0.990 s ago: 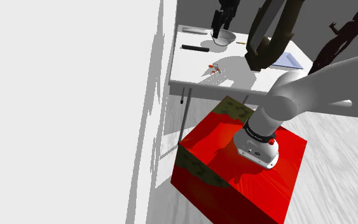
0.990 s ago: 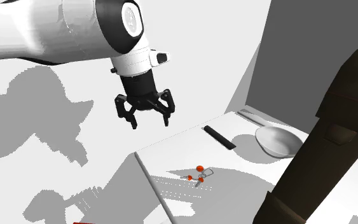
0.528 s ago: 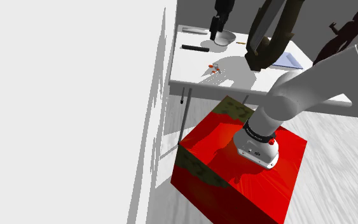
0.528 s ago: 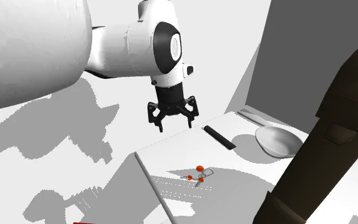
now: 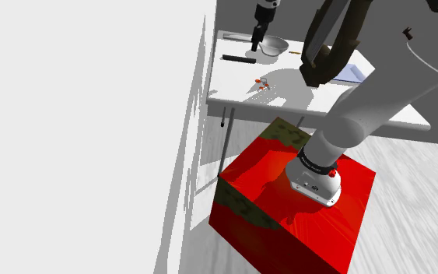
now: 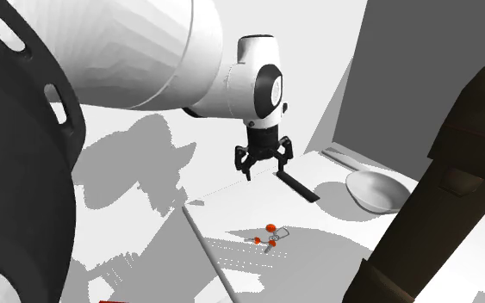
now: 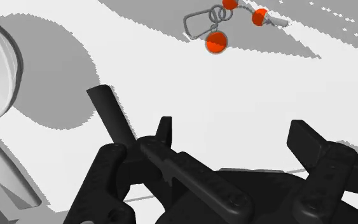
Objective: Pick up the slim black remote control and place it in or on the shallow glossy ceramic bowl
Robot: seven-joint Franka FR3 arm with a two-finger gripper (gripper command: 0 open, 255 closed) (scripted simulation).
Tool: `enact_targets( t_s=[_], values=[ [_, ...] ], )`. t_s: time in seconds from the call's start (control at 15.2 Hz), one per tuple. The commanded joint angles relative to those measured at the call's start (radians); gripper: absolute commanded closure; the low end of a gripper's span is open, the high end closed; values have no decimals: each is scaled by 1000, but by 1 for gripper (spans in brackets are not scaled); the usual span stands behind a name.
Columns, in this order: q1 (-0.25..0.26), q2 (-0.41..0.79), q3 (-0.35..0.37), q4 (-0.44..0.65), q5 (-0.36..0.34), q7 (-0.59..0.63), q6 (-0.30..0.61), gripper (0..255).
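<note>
Gripper (image 6: 264,169) released: 2 fingers spread, nothing between them. Hangs above white table (image 6: 232,205), close by remote (image 6: 298,185), not touching it. Remote lies flat on table; in wrist view remote (image 7: 110,114) sits just outside 1 finger (image 7: 165,130), not in gap. Bowl (image 6: 376,191) upright on table, to second exterior view's right of remote, near but apart. Key ring with 3 red bits (image 6: 269,233) on table, apart from remote. Shoulder view: gripper (image 5: 257,43) over table's far end.
</note>
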Motion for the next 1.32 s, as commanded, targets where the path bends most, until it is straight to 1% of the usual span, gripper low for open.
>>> enact_targets(
  t_s=[0.0,0.26,0.46,0.79,1.06,1.25],
  values=[
    [5,78,-29,43,30,-73,36,0],
    [0,245,-70,151,119,-225,89,0],
    [-21,376,-78,249,197,-338,110,0],
    [-89,592,-53,445,315,-500,109,0],
    [-156,765,-13,637,379,-595,79,0],
    [-161,786,-6,628,387,-600,108,0]
  ],
)
